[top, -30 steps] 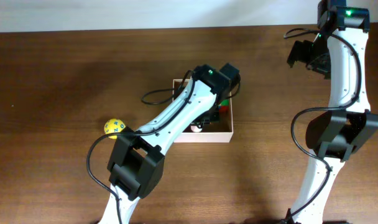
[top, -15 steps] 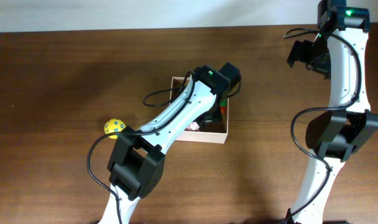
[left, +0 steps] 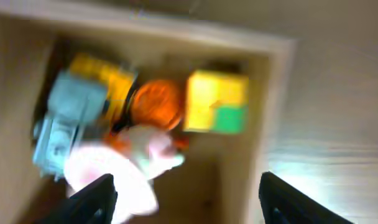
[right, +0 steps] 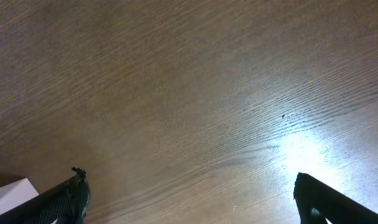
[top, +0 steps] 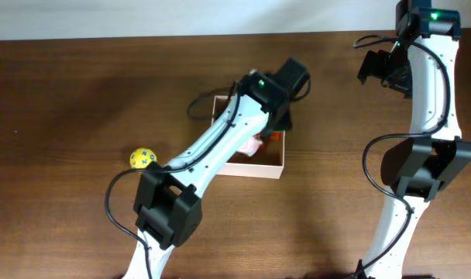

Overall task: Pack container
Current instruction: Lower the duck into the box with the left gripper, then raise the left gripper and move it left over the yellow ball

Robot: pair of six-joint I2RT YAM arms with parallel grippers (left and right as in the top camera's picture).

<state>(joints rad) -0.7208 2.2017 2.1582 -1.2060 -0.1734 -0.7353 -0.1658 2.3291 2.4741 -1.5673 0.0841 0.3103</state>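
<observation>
The container (top: 248, 170), a shallow white-walled box with a tan inside, sits mid-table. My left arm's wrist (top: 271, 94) hangs over its back right corner. In the blurred left wrist view, my left gripper (left: 188, 202) is open above the box floor, one dark fingertip (left: 97, 199) showing on each side. Below it a pink and white toy (left: 132, 169) lies loose, beside an orange ball (left: 156, 104), a yellow and green block (left: 217, 101) and a light blue toy (left: 68, 118). My right gripper (right: 195, 202) is open over bare wood, far from the box.
A yellow ball (top: 142, 158) rests on the wooden table left of the container. The right arm (top: 425, 93) stands upright at the table's right side. A white corner (right: 12, 193) shows at the lower left of the right wrist view.
My left gripper has opened and let the pink and white toy drop into the container. Its wrist has moved a little toward the back right. The right arm has not moved.
</observation>
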